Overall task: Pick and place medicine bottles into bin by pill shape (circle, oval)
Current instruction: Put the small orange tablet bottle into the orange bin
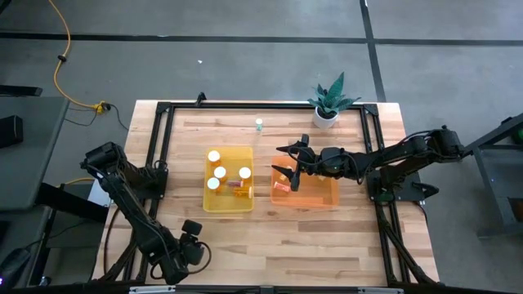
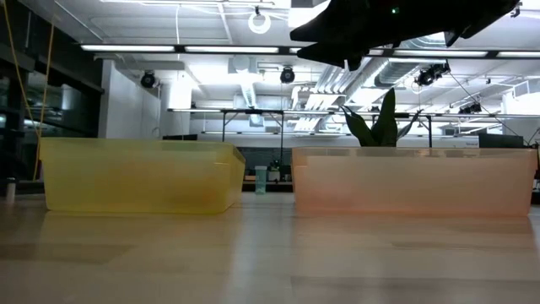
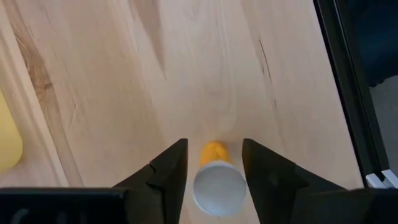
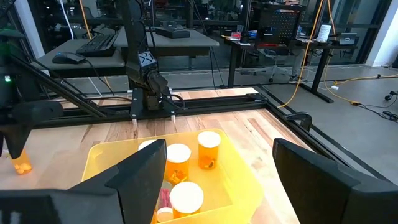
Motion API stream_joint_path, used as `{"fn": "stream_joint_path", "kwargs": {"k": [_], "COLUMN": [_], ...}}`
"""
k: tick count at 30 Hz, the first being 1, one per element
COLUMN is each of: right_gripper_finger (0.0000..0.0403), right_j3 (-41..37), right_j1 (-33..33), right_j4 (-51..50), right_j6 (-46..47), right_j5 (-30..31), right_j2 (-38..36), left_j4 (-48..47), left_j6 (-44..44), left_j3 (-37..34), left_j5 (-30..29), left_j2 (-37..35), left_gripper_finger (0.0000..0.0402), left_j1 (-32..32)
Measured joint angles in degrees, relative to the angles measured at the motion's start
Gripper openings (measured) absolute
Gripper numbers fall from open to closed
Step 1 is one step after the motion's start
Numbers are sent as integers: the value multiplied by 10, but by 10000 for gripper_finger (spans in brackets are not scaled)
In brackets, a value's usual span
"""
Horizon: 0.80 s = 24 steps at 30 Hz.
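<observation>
My left gripper (image 1: 193, 238) hangs near the table's near left edge, fingers pointing down, shut on an amber medicine bottle with a white cap (image 3: 218, 186). It also shows in the right wrist view (image 4: 18, 160). My right gripper (image 1: 282, 160) is open and empty, above the left part of the orange bin (image 1: 327, 202). Several white-capped amber bottles (image 4: 177, 158) stand in the yellow bin. A small clear bottle (image 1: 259, 125) stands on its base on the table beyond the bins. My left gripper pinches the bottle between its two fingers at the cap end (image 3: 198, 186), one finger on either side. The fingers come from above, pointing down, and lie along the upright bottle, cap toward the wrist. Whether its foot is on the table I cannot tell.
A white pot with a green plant (image 1: 325, 114) stands at the far right. A black frame rail (image 1: 245, 104) runs round the tabletop. Bare wood (image 1: 270, 245) lies between the bins and the near edge.
</observation>
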Motion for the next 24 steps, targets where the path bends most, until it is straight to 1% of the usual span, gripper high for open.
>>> {"fn": "stream_joint_path", "kwargs": {"k": [8, 12, 18, 24], "right_gripper_finger": [287, 287, 287, 287], "right_j3": [0, 0, 0, 0], "right_j1": [0, 0, 0, 0], "right_j4": [0, 0, 0, 0], "right_j6": [0, 0, 0, 0], "right_j5": [0, 0, 0, 0], "right_j2": [0, 0, 0, 0], "left_j4": [6, 4, -26, -25], "left_j6": [-18, -18, -23, -22], "left_j3": [0, 0, 0, 0], "left_j5": [23, 25, 29, 24], "left_j2": [0, 0, 0, 0], "left_gripper_finger": [187, 206, 213, 213], "left_j1": [0, 0, 0, 0]}}
